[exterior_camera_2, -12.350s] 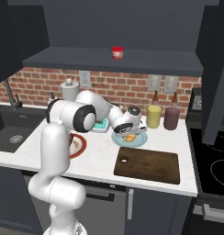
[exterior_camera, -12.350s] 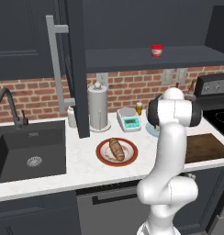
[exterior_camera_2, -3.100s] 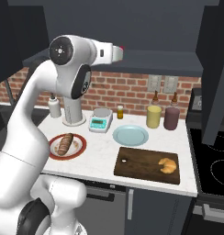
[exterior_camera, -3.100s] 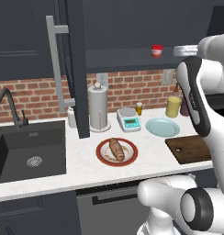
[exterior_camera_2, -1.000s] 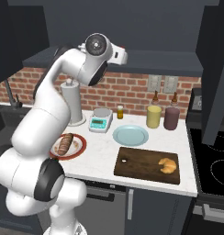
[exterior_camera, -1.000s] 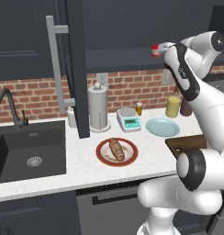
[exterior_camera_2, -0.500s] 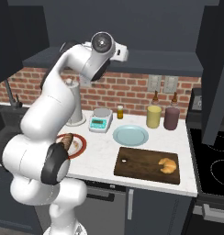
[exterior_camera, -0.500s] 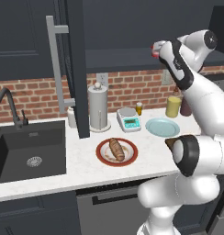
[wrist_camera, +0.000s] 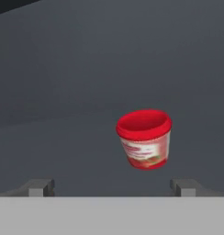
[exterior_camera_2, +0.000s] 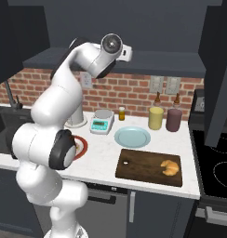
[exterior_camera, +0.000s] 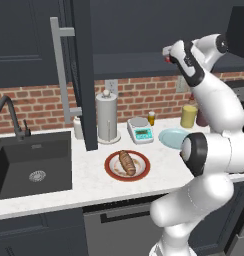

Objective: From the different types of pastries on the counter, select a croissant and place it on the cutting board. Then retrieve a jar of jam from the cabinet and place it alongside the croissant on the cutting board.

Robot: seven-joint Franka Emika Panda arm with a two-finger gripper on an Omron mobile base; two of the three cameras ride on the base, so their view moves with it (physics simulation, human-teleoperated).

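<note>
The jar of jam (wrist_camera: 143, 137), red with a pale label, stands upright on the dark shelf of the open cabinet (exterior_camera: 144, 62). My gripper (wrist_camera: 113, 187) is open just short of it. The jar sits ahead of the gap, nearer the right fingertip (wrist_camera: 185, 187), and nothing touches it. In the left base view the gripper (exterior_camera: 167, 51) is raised to shelf height. The croissant (exterior_camera_2: 170, 166) lies on the right part of the cutting board (exterior_camera_2: 138, 168) on the counter (exterior_camera_2: 99, 155). The brown loaf (exterior_camera: 127, 162) rests on a red-rimmed plate.
The cabinet door with its silver bar handle (exterior_camera: 59, 75) stands open to the left. A pale blue plate (exterior_camera_2: 132, 136), a scale (exterior_camera_2: 102, 122), a yellow bottle (exterior_camera_2: 156, 117) and a maroon bottle (exterior_camera_2: 173, 120) stand behind the board. A paper towel roll (exterior_camera: 106, 117) and sink (exterior_camera: 31, 162) lie left.
The hand has moved left along the shelf toward the jar, and the arm has swung with it. The croissant has moved from the blue plate to the cutting board; the jar and loaf have stayed put.
</note>
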